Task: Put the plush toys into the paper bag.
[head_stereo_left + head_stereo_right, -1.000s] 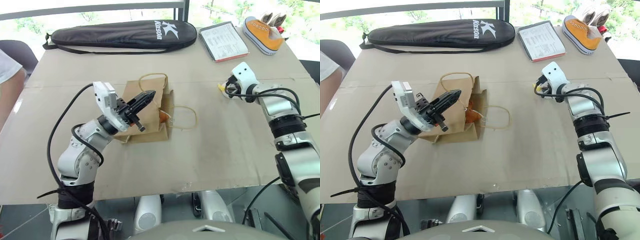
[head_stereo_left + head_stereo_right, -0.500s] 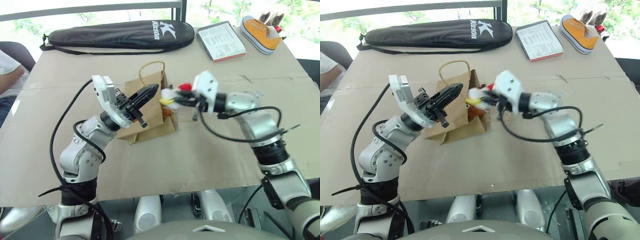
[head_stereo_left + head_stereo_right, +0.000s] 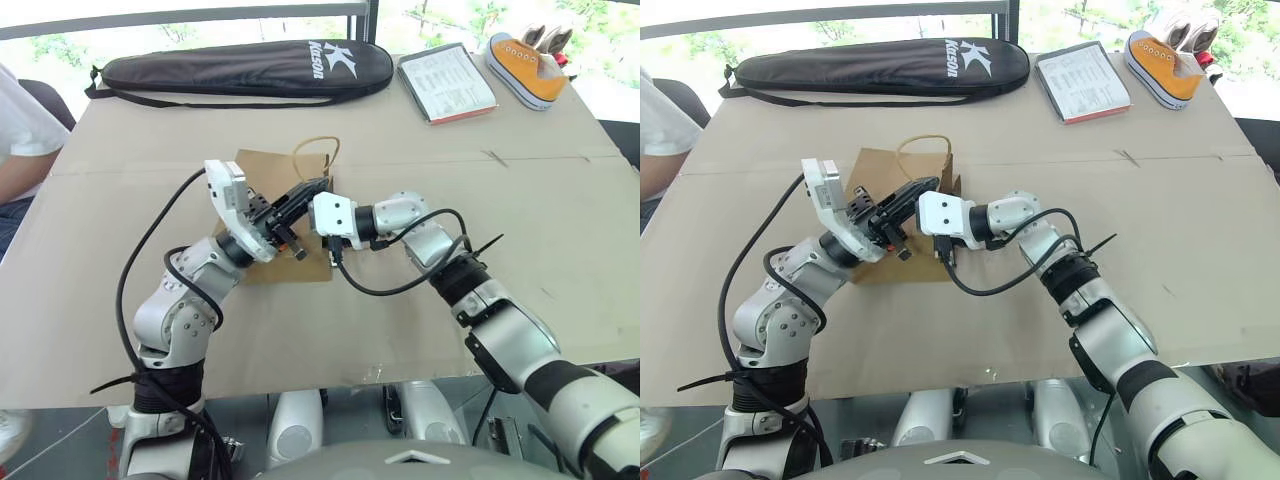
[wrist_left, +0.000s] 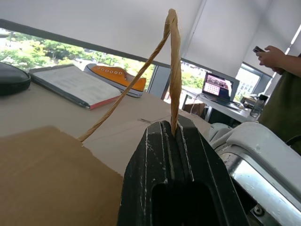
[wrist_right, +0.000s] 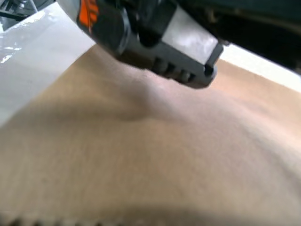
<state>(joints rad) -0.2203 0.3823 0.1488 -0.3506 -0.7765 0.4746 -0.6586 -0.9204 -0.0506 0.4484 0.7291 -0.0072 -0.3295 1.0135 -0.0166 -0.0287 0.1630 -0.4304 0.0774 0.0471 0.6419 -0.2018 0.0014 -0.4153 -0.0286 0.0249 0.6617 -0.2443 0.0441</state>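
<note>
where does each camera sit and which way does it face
Head eyes: on the head, looking down over both arms at the bag and table.
Left wrist: behind the left tool, shut on the bag's handle, facing the sneaker.
Right wrist: close against the brown bag paper.
Shared: bag, left tool, sneaker.

You have one brown paper bag (image 3: 262, 190) on the counter (image 3: 480, 290), with one cord handle loop (image 3: 317, 152) standing up. Along the far edge you count one black racket case (image 3: 245, 68), one clipboard of papers (image 3: 446, 83) and one orange sneaker (image 3: 525, 66). Two robot arms reach in, left gripper (image 3: 306, 190) and right gripper (image 3: 322, 213).
</note>
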